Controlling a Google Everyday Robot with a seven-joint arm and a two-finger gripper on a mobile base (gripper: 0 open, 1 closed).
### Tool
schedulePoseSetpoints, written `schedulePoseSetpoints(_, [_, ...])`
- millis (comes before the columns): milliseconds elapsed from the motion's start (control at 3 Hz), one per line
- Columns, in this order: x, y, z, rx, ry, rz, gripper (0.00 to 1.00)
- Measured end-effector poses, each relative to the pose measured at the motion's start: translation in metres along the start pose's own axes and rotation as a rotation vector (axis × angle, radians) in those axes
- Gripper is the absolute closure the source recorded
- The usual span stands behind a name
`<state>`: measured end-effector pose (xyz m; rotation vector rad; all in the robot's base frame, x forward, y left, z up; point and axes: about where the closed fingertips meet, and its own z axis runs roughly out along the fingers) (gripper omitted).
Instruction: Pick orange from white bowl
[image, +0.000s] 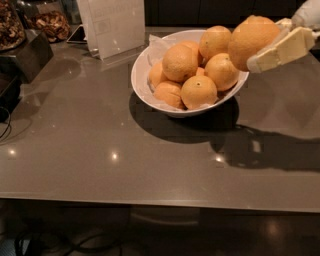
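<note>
Pincer (265, 47): you find it at the upper right of the view, over the right rim of the bowl, entering from the right edge of the frame.
Fingers: one cream finger (285, 47) lies along the near side of the orange. Of the other you see only a sliver behind the fruit.
Pincer state: clamped on the orange, spread as wide as the fruit, with nothing else in its hold.
Orange (250, 37): the largest fruit, with yellow-orange dimpled skin. It is held in the air above the bowl's right edge, higher than the pile. Whether it brushes the nearest small orange you cannot tell.
Arm (307, 12): a white casing shows in the top right corner.
Bowl (141, 75): white, glossy and round. It stands upright on the counter, just left of the pincer.
Lining (159, 46): white paper showing above the bowl's left inner wall.
Small oranges (180, 62): about six, heaped in the bowl.
Shadow (270, 147): a dark patch on the counter, below the bowl and the pincer.
Counter (100, 150): grey and polished, with small glints of light.
Placard (112, 25): a white upright sheet behind the bowl, to its left.
Jars (47, 20): two at the top left, holding brown dried contents.
Box (25, 55): dark, at the left edge, in front of the jars.
</note>
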<state>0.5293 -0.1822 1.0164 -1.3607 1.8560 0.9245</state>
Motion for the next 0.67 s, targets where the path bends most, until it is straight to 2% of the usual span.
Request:
schedulePoseSetpoints(333, [0.0024,0.0094,-0.002,-0.019,-0.05,0.054,1.0])
schedulePoseSetpoints(667, [-0.0021,0.0031,0.0002,-0.001,-0.066,0.055,1.0])
